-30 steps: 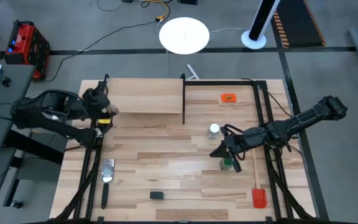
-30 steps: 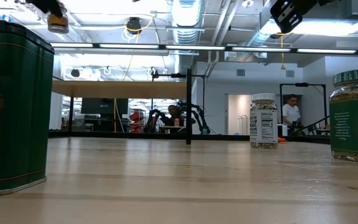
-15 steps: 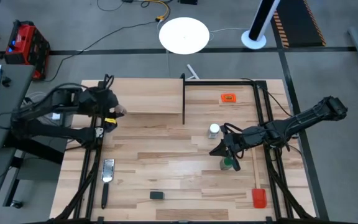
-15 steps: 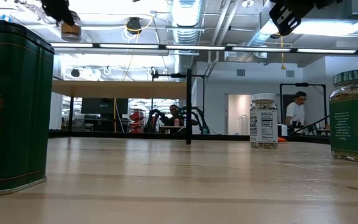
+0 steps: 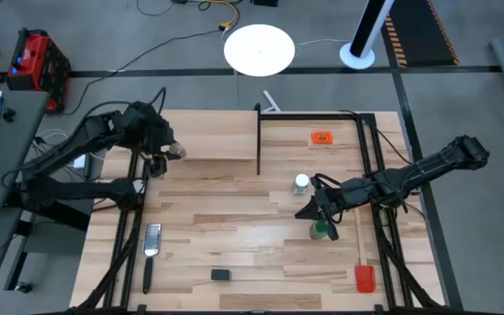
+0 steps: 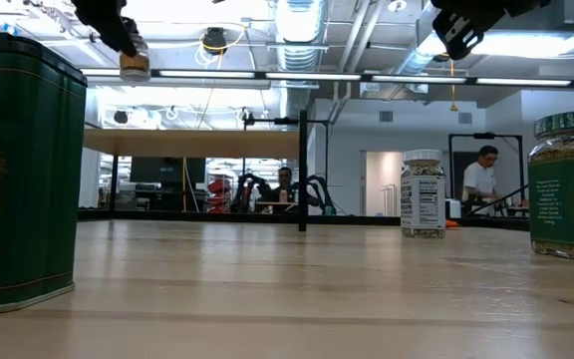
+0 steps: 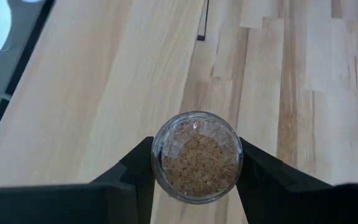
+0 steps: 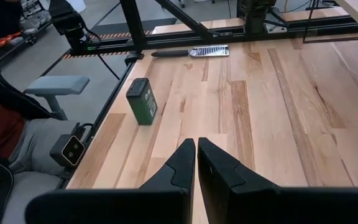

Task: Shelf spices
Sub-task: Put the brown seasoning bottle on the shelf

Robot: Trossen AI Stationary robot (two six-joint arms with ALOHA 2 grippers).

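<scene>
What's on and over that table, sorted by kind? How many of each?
Spice containers: 4 – brownish jar held by the left gripper, white-lidded jar, green-lidded jar, dark tin
Kitchen tools: 2 – grater, red spatula
Orange tags: 1
Shelves: 1
Total: 8

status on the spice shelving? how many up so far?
None visibly shelved: the shelf shows no jars on its plank. In hand: the left gripper holds the brownish jar above the shelf's left end. Left: white-lidded jar, green-lidded jar and dark green tin, all on the table. Right gripper hangs shut and empty above the green-lidded jar.
</scene>
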